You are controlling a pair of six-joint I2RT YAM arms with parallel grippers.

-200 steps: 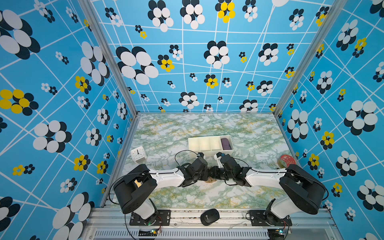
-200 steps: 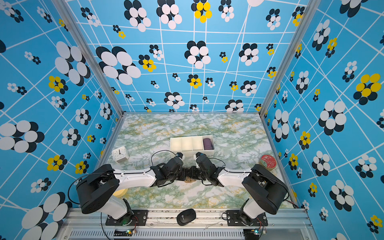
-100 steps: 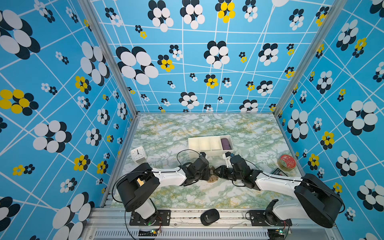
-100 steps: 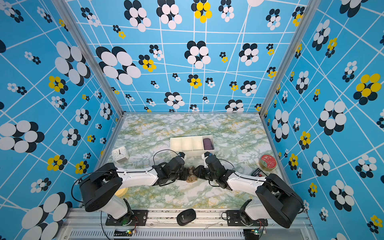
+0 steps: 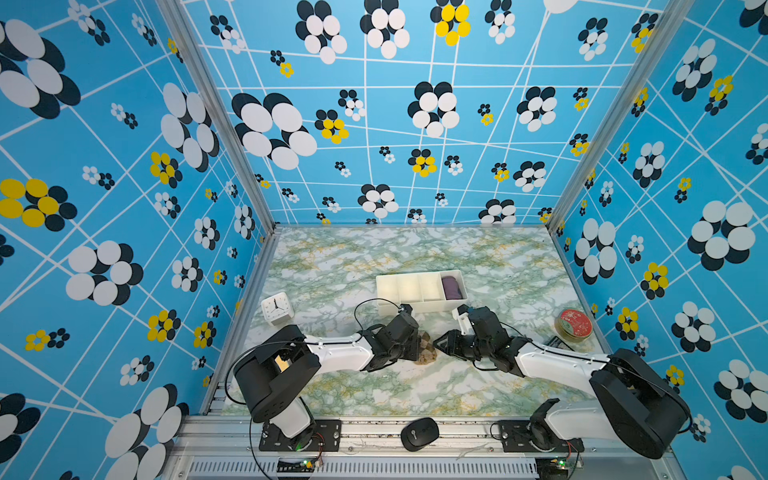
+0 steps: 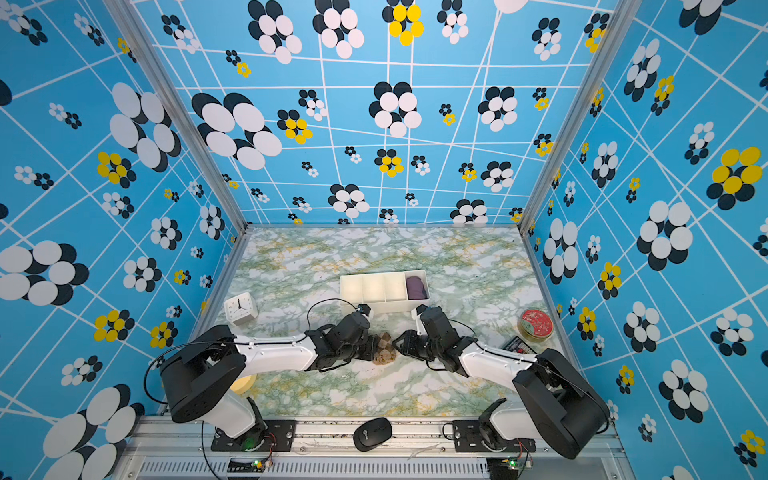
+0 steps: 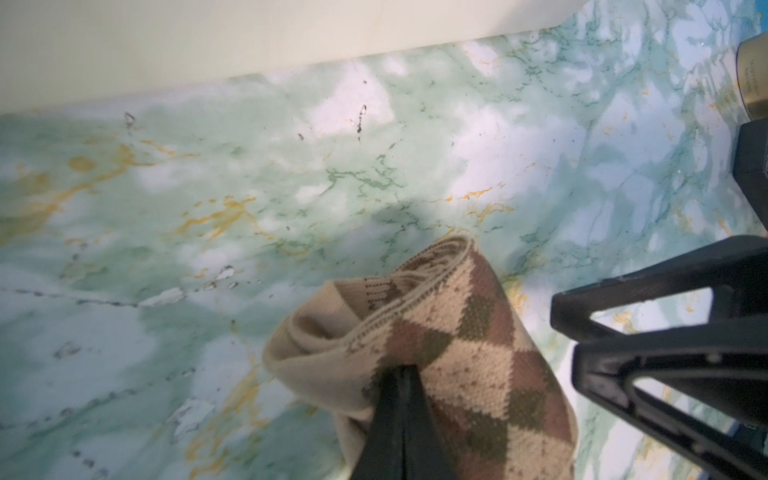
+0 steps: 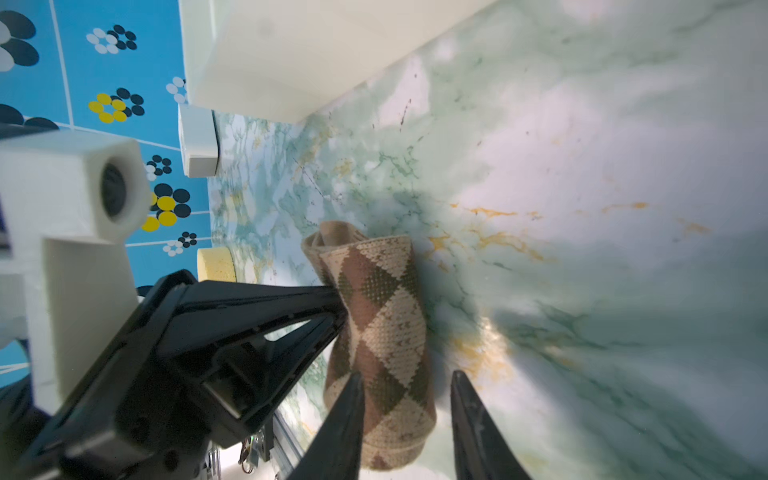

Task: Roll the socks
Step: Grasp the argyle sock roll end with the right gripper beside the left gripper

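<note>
The socks (image 5: 427, 352) (image 6: 384, 351) are a rolled tan bundle with brown argyle diamonds, lying on the marble table in front of the white tray. My left gripper (image 5: 417, 348) (image 6: 372, 349) reaches in from the left and is shut on the roll's side, its black tips (image 7: 401, 372) pinching the fabric (image 7: 478, 353). My right gripper (image 5: 436, 343) (image 6: 395, 341) (image 8: 405, 384) is open just right of the roll. One end of the socks (image 8: 382, 324) shows between its spread fingers (image 8: 353, 390) without being clamped.
A white divided tray (image 5: 415, 308) stands just behind both grippers, with a purple fabric bundle (image 5: 452, 286) in its right compartment. A white clock (image 5: 276, 307) sits at the left, a red tin (image 5: 574, 324) at the right. A yellow sponge (image 8: 216, 264) and a black mouse (image 5: 419, 433) lie near the front.
My right gripper has opened and drawn back to the right, off the socks. The left gripper has kept its hold on the roll and barely moved.
</note>
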